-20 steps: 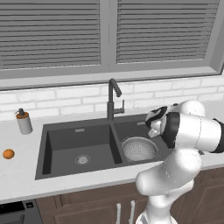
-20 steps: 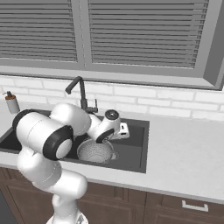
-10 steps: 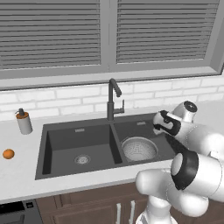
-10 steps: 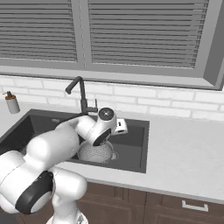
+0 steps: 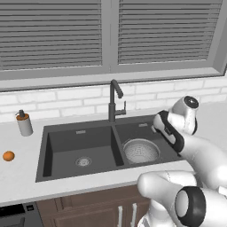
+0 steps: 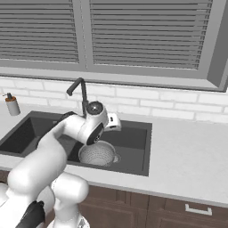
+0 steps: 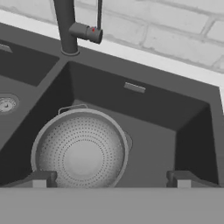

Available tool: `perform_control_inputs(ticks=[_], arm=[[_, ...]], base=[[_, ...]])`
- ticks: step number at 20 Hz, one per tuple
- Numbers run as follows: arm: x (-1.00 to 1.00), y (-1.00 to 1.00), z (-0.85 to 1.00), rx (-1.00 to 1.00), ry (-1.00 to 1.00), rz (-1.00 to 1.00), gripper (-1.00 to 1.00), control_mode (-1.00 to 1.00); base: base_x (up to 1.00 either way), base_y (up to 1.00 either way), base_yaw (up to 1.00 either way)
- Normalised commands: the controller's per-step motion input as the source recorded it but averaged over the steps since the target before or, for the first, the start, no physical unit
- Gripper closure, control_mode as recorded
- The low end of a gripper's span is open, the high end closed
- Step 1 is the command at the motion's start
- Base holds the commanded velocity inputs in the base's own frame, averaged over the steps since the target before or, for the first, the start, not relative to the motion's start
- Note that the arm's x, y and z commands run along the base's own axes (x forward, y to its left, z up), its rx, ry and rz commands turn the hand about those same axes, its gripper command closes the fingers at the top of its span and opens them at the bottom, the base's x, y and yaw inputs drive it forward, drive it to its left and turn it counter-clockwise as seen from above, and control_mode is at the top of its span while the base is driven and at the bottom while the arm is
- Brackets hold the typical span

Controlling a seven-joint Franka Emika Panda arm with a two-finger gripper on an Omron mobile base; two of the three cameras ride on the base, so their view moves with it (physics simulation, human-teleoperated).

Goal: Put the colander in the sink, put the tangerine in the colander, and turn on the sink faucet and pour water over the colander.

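The colander sits upright on the floor of the right basin of the dark sink, and nothing is inside it. My gripper hovers open above the near rim of the colander, its fingertips spread wide and not touching it. The tangerine lies on the white counter far left of the sink. The sink faucet stands behind the divider between the basins, with its small lever at the side. No water is running.
A grey soap dispenser stands on the counter at the back left of the sink. The left basin holds nothing but its round drain. A brick backsplash and a blinded window lie behind. Bare counter stretches right of the sink.
The arm has folded lower and the hand has drifted slightly left and up over the right basin. The jaws have stayed open. The colander and the tangerine have not moved.
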Motion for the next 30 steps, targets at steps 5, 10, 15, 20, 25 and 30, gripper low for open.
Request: perform_control_inputs(ticks=[5,10,15,20,25,30], arm=[[-0.10,0.41,0.03,0.00,-0.01,0.00,-1.00,-1.00],[-0.07,0.48,0.00,0.00,0.00,0.00,-1.00,-1.00],[-0.04,0.57,0.01,0.00,0.01,0.00,-1.00,-1.00],[-0.01,0.60,0.00,0.00,0.00,0.01,-1.00,-1.00],[0.00,0.65,0.00,0.00,0.01,0.00,-1.00,-1.00],[0.00,0.72,0.00,0.00,0.03,0.00,-1.00,-1.00]], base=[[0.00,0.00,0.00],[0.00,0.00,0.00],[0.00,0.00,0.00],[0.00,0.00,0.00],[0.00,0.00,0.00],[0.00,0.00,0.00]])
